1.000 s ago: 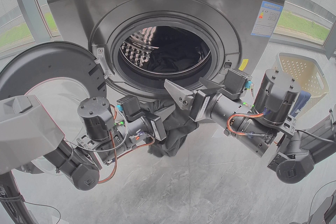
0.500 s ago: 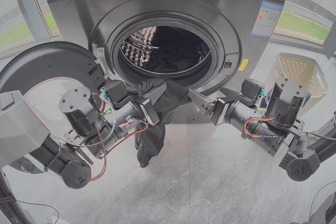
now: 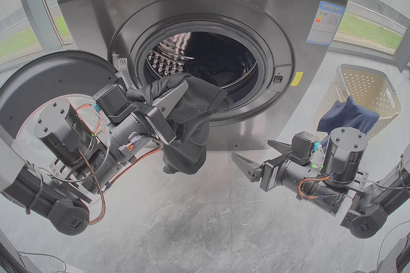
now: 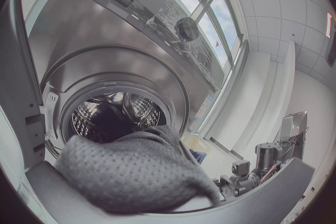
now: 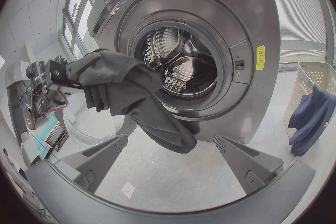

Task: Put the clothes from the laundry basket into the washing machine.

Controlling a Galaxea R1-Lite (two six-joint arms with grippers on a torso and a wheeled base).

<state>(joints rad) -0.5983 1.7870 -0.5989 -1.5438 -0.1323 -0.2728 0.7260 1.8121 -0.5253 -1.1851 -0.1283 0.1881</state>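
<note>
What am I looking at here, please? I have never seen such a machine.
It is a robot with two arms loading a washing machine. One picture looks down from its head; the other two come from cameras on its wrists. The left hand is shut on a dark garment, held at the machine's opening. The right hand is open and empty, above the floor. The laundry basket stands on the floor to the right, with a blue garment draped over its rim.
</note>
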